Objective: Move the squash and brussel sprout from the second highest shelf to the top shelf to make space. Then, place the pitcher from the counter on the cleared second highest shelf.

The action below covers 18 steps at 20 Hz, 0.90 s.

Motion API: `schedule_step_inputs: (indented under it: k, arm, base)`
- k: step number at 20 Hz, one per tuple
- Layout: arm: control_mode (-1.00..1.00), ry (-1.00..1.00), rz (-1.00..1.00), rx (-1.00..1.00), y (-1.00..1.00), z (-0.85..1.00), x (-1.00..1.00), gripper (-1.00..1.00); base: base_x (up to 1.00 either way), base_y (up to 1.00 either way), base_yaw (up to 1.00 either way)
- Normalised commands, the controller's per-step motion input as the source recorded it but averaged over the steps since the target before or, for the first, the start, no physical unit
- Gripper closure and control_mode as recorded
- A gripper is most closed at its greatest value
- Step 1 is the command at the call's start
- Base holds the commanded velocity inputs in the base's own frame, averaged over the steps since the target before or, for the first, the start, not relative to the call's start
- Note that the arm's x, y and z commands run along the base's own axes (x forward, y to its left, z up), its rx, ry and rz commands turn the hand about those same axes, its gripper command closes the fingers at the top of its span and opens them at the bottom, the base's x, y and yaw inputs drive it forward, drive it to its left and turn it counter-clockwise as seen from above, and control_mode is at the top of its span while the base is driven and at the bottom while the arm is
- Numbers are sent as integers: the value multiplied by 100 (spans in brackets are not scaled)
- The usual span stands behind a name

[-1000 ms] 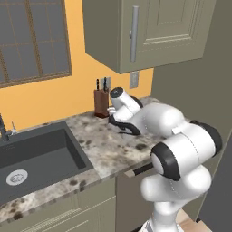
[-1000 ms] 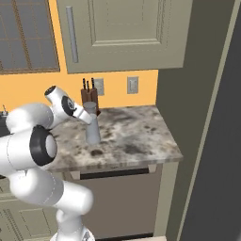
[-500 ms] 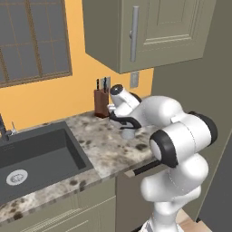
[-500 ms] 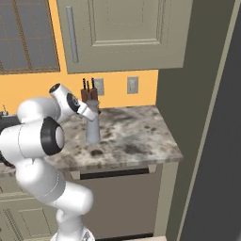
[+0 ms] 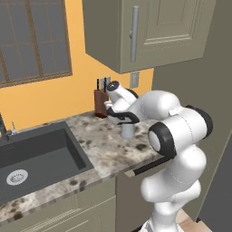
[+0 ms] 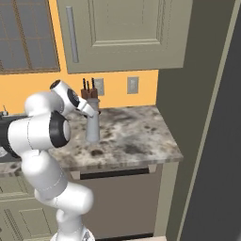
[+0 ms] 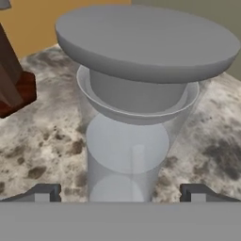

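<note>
We see the fingers (image 7: 44, 192) spread wide, one each side of the pitcher (image 7: 134, 117), not touching it, nothing held. Gripper (image 7: 121, 193) sits just below the lid's level, at the pitcher's front left side, angled down. Pitcher stands upright on the counter (image 6: 136, 136), approx mid-depth, w/ bare stone to its right up to the counter's end edge. Knife block (image 5: 100, 102) is near, behind it by the wall. Sink (image 5: 36, 158) is well apart to the left. Count: 1 pitcher, 1 block, 1 sink.
</note>
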Motion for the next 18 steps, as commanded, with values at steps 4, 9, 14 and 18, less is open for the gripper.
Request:
schedule_step_inputs:
  k: [4,9,14,18]
  arm:
    - [-100,0,0,0,0,-53,0,100]
    - [-100,0,0,0,0,-53,0,100]
    - [-100,0,0,0,-1,-60,-8,100]
    - [-100,0,0,0,-3,-45,-6,100]
  base:
    - [0,0,0]
    - [0,0,0]
    - [0,0,0]
    - [0,0,0]
